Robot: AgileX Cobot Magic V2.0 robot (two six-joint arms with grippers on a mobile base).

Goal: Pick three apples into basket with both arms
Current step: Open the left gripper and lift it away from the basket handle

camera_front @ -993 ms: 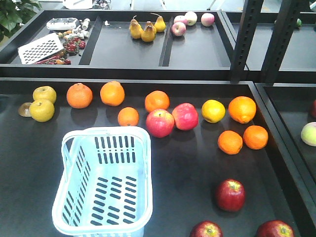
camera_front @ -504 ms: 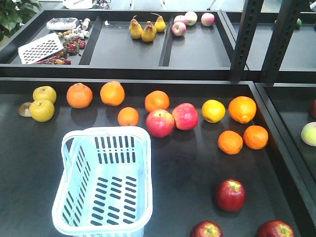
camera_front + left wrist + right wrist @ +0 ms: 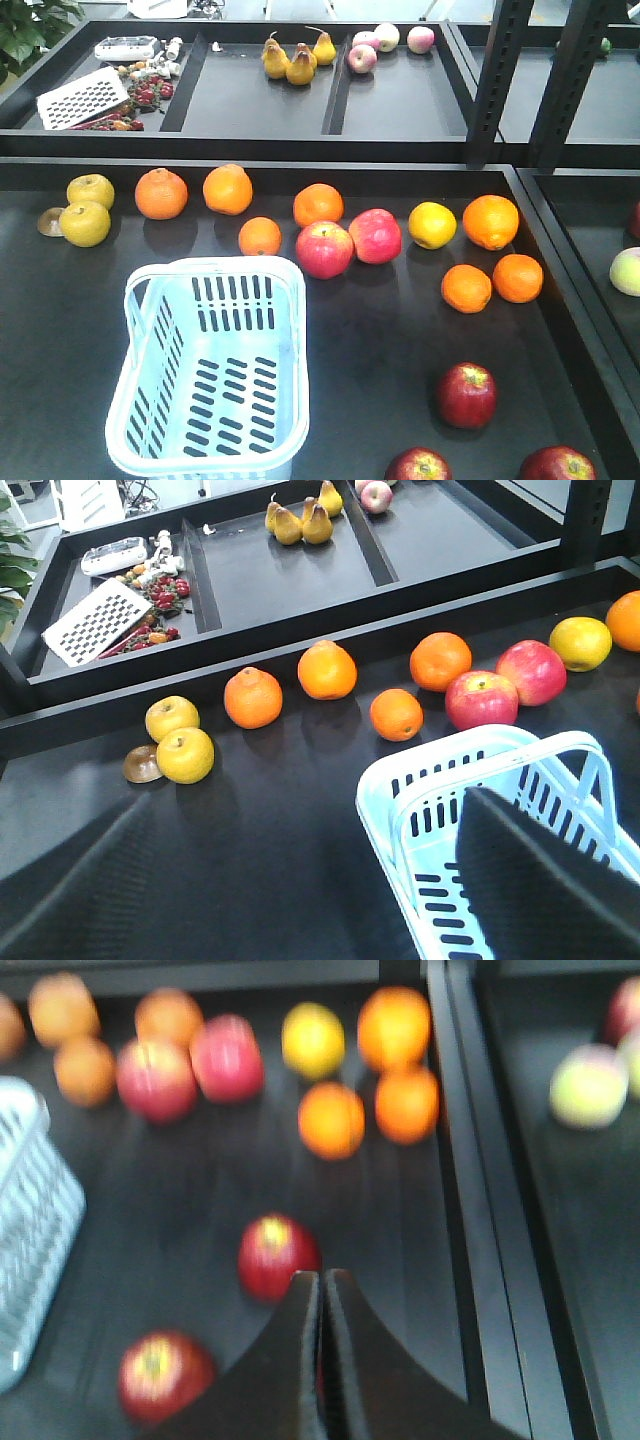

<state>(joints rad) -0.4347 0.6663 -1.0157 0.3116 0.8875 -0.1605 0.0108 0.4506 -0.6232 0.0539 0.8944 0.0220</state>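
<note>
- Apples [image 3: 466, 395] [image 3: 418, 466] [image 3: 556, 465]: all three lie on the surface [image 3: 380, 340], at 4 o'clock from the basket [image 3: 214, 265].
- Basket: empty, so zero of three are placed.
- Right tool [image 3: 321, 1278]: fingers together, empty, above the apples.
- Left tool [image 3: 310, 820]: fingers apart, empty, near the basket.

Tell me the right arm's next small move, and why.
Probably open the right gripper. Its fingers are pressed together with nothing between them, and the nearest dark-red apple lies just ahead, slightly to the left. The basket holds no fruit yet, so a grasp has to come first.
</note>
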